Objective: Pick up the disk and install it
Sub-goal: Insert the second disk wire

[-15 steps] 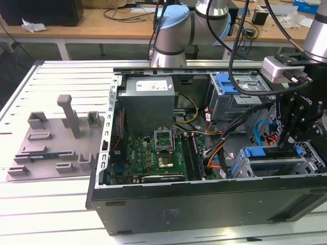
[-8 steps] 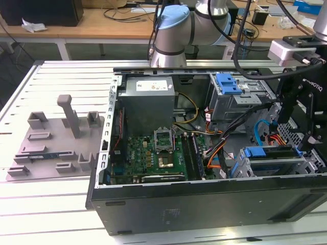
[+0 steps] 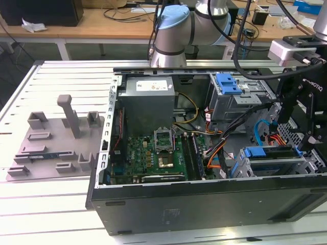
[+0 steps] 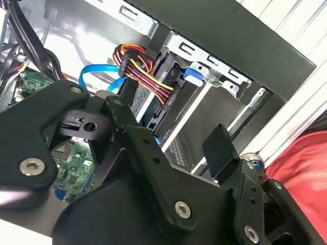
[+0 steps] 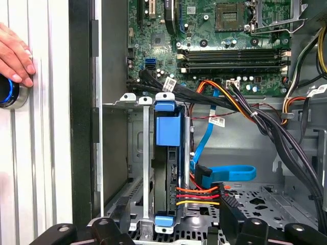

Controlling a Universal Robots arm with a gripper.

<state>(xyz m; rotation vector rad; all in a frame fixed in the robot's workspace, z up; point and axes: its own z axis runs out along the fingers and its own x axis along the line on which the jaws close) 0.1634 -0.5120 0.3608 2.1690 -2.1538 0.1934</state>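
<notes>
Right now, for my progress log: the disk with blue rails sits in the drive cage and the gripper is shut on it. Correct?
Not quite. The disk does sit in the drive cage, but the gripper is open, its fingers apart from the disk, as the first wrist view shows.

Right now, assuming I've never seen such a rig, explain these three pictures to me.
The exterior view, from a camera off the arm, shows a robot arm reaching over an open computer case on a slatted table. A grey fixture lies beside it. Both wrist views come from cameras riding on the arm. In the first wrist view the open end effector holds nothing and hovers over the disk, which sits in a drive cage. A person's hand rests on a button.
</notes>
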